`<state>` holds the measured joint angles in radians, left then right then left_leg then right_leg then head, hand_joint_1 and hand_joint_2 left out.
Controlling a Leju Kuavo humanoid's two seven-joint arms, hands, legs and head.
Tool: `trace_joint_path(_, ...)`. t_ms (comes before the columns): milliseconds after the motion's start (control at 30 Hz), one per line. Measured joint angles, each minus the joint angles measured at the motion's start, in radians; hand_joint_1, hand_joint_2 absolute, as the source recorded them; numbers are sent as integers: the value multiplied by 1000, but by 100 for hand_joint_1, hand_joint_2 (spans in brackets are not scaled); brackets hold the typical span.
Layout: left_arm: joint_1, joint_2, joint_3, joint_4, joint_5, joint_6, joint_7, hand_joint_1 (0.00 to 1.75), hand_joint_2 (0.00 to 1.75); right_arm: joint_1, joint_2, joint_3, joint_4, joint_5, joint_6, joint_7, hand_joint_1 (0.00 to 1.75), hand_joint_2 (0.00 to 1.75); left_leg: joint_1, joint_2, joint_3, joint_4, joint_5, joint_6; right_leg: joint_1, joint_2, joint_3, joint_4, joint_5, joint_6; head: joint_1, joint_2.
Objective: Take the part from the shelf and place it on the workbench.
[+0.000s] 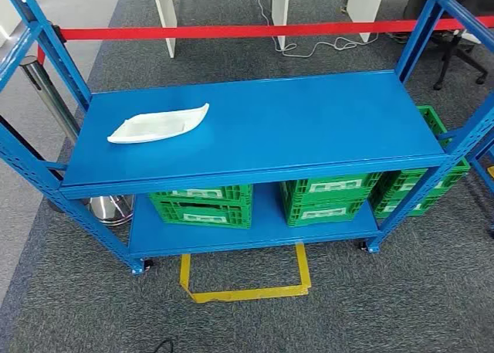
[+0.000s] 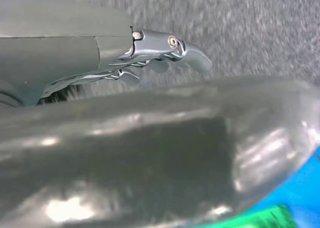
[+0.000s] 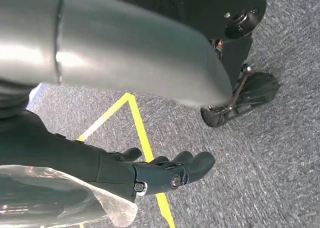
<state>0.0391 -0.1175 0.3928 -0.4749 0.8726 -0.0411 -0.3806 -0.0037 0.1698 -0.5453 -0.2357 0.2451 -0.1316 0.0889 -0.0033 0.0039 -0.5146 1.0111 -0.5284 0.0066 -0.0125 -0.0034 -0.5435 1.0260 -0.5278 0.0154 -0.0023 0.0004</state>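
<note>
White part (image 1: pixel 158 124): laid flat on the top shelf (image 1: pixel 291 121) of the blue rack, at its left end, untouched; green crates (image 1: pixel 205 205) are stored on the lower shelf; yellow tape outline (image 1: pixel 245 280) is marked on the grey carpet near the rack; left hand (image 2: pixel 162 56): fingers extended, nothing held; right hand (image 3: pixel 158 173): fingers loosely extended above the carpet, nothing held.

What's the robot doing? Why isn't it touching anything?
The robot is standing in front of a blue shelf. A long white part lies on the top board, toward the left, and nothing is touching it yet. The left robot hand and the right robot hand both hang over the grey carpet, holding nothing. Green crates sit on the lower board. So the pickup hasn't started.
</note>
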Motion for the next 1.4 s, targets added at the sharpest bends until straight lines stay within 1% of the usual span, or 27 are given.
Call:
trace_joint_path(133, 0, -14, 40, -22, -3, -27, 15, 0, 0, -1, 1, -8, 1, 3, 0, 0, 0, 0, 0, 0, 0, 0, 0, 0, 0, 0, 0, 0, 0, 0, 0, 0)
trace_joint_path(333, 0, -15, 47, -26, -5, -31, 17, 0, 0, -1, 1, -10, 1, 3, 0, 0, 0, 0, 0, 0, 0, 0, 0, 0, 0, 0, 0, 0, 0, 0, 0, 0)
trace_joint_path(400, 0, -26, 76, -47, -12, -51, 28, 0, 0, -2, 1, -16, 2, 5, -1, -1, 0, 0, 0, 0, 0, 1, 0, 0, 0, 0, 0, 0, 0, 0, 0, 0)
trace_joint_path(433, 0, -41, 108, -80, -24, -73, 40, 0, 44, -3, 1, -23, 4, 7, -1, -2, 0, 0, 0, 0, 0, 1, 0, 0, 0, 0, 0, 0, 0, 0, 0, 0)
trace_joint_path(533, 20, -109, 184, -314, -82, -134, 79, 0, 175, -8, 2, -74, 6, 9, -6, -4, 0, 0, 0, 0, 0, 1, 0, 0, 0, 0, 0, 0, 0, 0, 0, 0)
trace_joint_path(567, 29, -122, 185, -380, -98, -139, 83, 0, 175, -9, 3, -89, 6, 7, -8, -5, 0, 0, 0, 0, 0, 1, 0, 0, 0, 0, 0, 0, 0, 0, 0, 0)
trace_joint_path(700, 47, -136, 163, -481, -156, -131, 73, 0, 175, -9, 3, -102, 6, 6, -11, -12, 0, 0, 0, 0, 0, 1, 0, 0, 0, 0, 0, 0, 0, 0, 0, 0)
trace_joint_path(833, 69, -153, 117, -612, -230, -111, 51, 0, 175, -9, 5, -120, 6, 8, -12, -24, 0, 175, 0, 0, 0, 1, 0, 0, 0, 0, 0, 0, 0, 0, 0, 0)
trace_joint_path(900, 77, -157, 93, -668, -272, -98, 36, 0, 175, -9, 5, -127, 6, 10, -12, -31, 0, 175, 0, 0, 0, 1, 0, 0, 0, 0, 0, 0, 0, 0, 0, 0)
trace_joint_path(933, 80, -158, 78, -696, -296, -89, 28, 0, 175, -9, 5, -131, 6, 11, -12, -36, 0, 131, 0, 0, 0, 1, 0, 0, 0, 0, 0, 0, 0, 0, 0, 0)
trace_joint_path(1033, 89, -159, 30, -768, -371, -53, 3, 0, 175, -9, 5, -142, 6, 13, -2, -53, 0, 131, 0, 0, 0, 2, 0, 0, 0, 0, 1, 0, 1, 1, 0, 0)
trace_joint_path(1067, 92, -158, 14, -791, -396, -40, -5, 0, 175, -9, 5, -145, 6, 14, 2, -59, 0, 175, 0, 0, 0, 2, 0, 0, 0, 0, 0, 0, 1, 1, 0, 0)
trace_joint_path(1200, 101, -154, -50, -872, -495, 16, -37, 0, 175, -10, 5, -156, 6, 18, 19, -88, 0, 175, 0, 0, 0, 2, 0, 0, 0, 0, 0, 0, 1, 1, 0, 0)
trace_joint_path(1400, 109, -134, -152, -988, -643, 112, -84, 0, 175, -10, 6, -174, 6, 32, 41, -133, 0, 175, -1, 0, -2, 6, -1, 2, -2, 0, 0, -1, 3, 3, 0, 0)
